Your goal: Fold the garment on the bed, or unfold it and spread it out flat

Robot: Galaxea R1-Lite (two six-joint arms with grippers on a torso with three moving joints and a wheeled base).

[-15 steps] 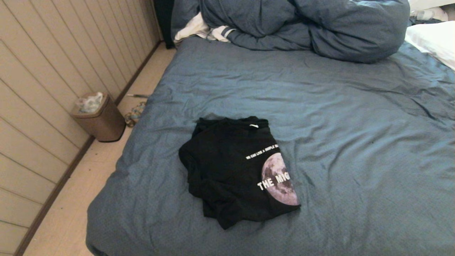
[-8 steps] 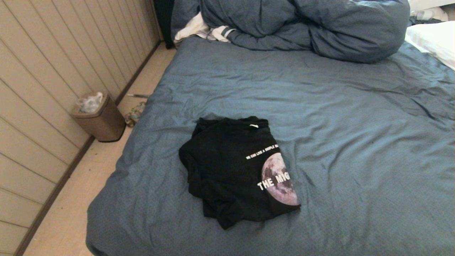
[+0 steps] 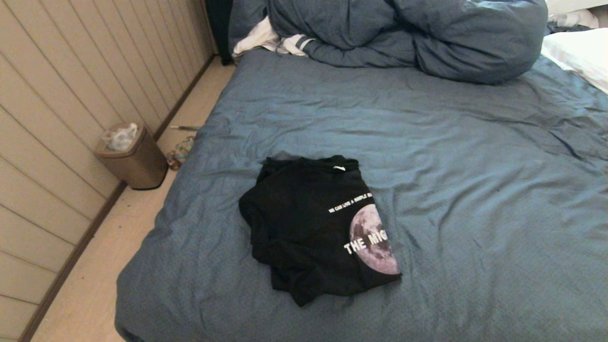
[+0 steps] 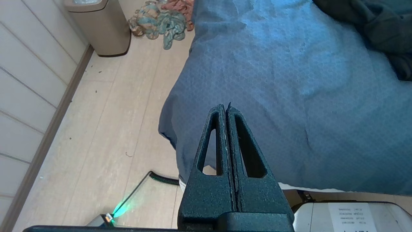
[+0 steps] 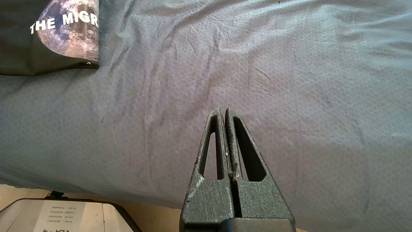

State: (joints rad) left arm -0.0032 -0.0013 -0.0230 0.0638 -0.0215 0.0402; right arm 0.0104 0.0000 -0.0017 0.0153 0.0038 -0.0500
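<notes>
The garment (image 3: pixel 313 228) is a black T-shirt lying folded in a loose bundle on the near left part of the bed (image 3: pixel 451 166), half of its moon print and white lettering facing up at its right edge. No arm shows in the head view. My left gripper (image 4: pixel 225 106) is shut and empty above the bed's near left corner, with the shirt (image 4: pixel 370 22) well away from it. Over bare sheet near the bed's front edge, my right gripper (image 5: pixel 224 111) is shut and empty, and the moon print (image 5: pixel 69 35) lies far off to one side.
A bunched blue duvet (image 3: pixel 403 33) fills the far end of the bed, with a white striped cloth (image 3: pixel 270 40) beside it and a white pillow (image 3: pixel 582 54) at far right. A brown bin (image 3: pixel 130 159) and a crumpled cloth (image 4: pixel 161 19) sit on the floor left of the bed.
</notes>
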